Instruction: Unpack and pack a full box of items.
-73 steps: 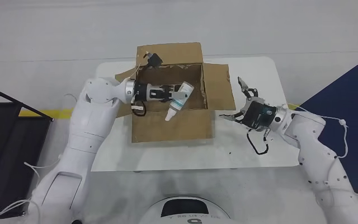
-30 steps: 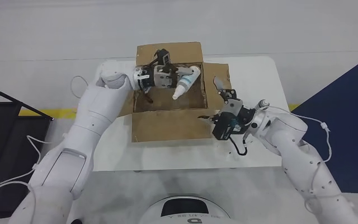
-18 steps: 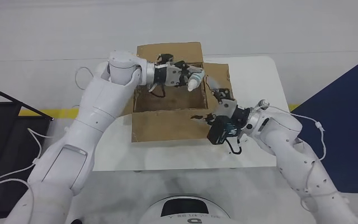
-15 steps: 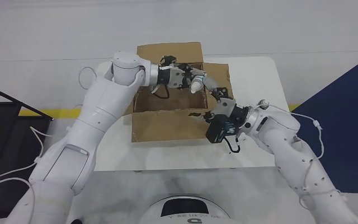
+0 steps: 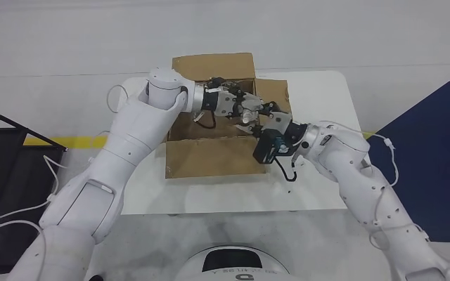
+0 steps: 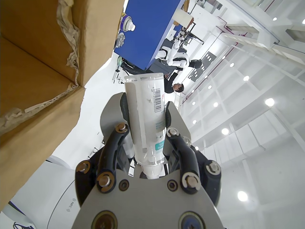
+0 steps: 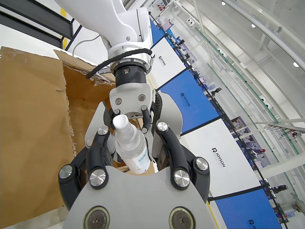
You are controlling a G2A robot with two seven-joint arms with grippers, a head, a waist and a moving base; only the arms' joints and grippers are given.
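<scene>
Since the earliest frame: right gripper (image 7: 133,117) in from the far right of the table (image 5: 316,91) to the right wall of the box (image 5: 211,160); left gripper (image 6: 144,101) across from the box's middle to meet it, tube (image 6: 145,115) carried along. Nearest, in the right wrist view: right jaws either side of the tube, spread slightly wider than it, no firm squeeze evident. Between them, tube in mid-air over the box's right wall, touching neither cardboard nor table. Cap end toward the robot's side of the table, round base toward the far side. Just beyond, left gripper clamped on the tube's body, holding it alone by the look of it. Probably light, soft-walled and glossy, so apt to dent or slide under a hard pinch; stiffest at the shoulder by the cap and at the round base. Best taken across the body toward the base, clear of the left gripper's hold, and shut fully before any release. Farthest, beneath both: open box, flaps splayed, on the white table.
</scene>
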